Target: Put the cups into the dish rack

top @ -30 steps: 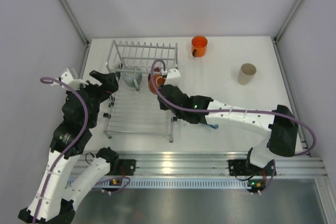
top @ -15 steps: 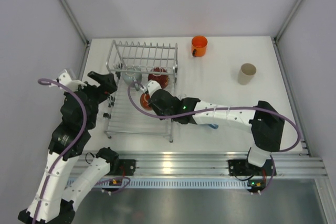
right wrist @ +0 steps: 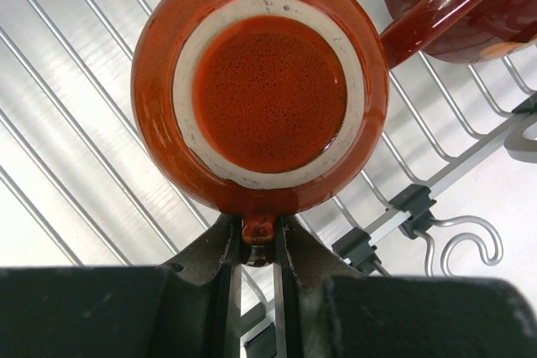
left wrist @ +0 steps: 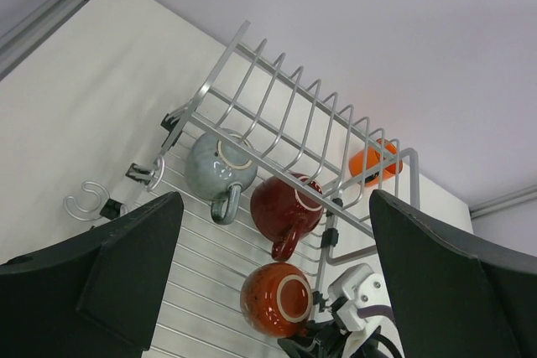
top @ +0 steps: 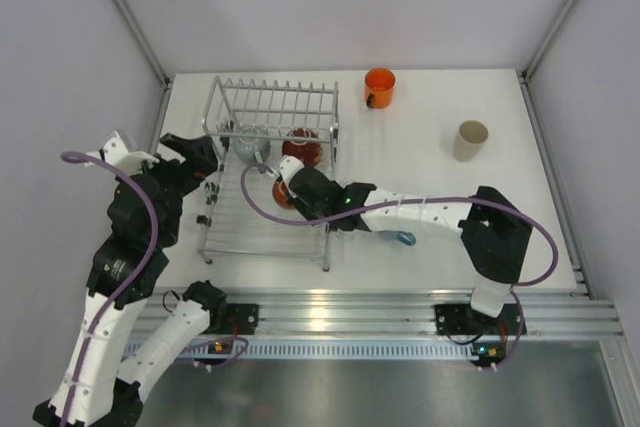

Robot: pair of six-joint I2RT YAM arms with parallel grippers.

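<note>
Three mugs are within the dish rack (top: 250, 232), which occupies the far-left part of the table (top: 430, 107). The light blue mug (left wrist: 214, 169) lies at the rack's far-left corner under the raised frame, handle toward the near edge. The red mug (left wrist: 285, 207) lies just beside it on the right, handle likewise toward the near edge.

The dark red-orange mug (right wrist: 268, 81) is over the rack floor by the right edge, just on the near side of the red mug, inverted with its base ring uppermost. The right gripper (right wrist: 258, 236) has its jaws closed on this mug's handle, pinched between both fingers. Contact between mug and wires cannot be determined.

The left gripper (top: 200, 155) hangs off the rack's left edge, jaws spread wide, holding nothing.

Three mugs are outside the rack, a blue one partly hidden under the right arm. The bright orange mug (top: 380, 85) is at the table's far edge, near the rack's far-right corner. The grey-beige mug (top: 471, 139) stands upright toward the right edge, well apart from the rack.
</note>
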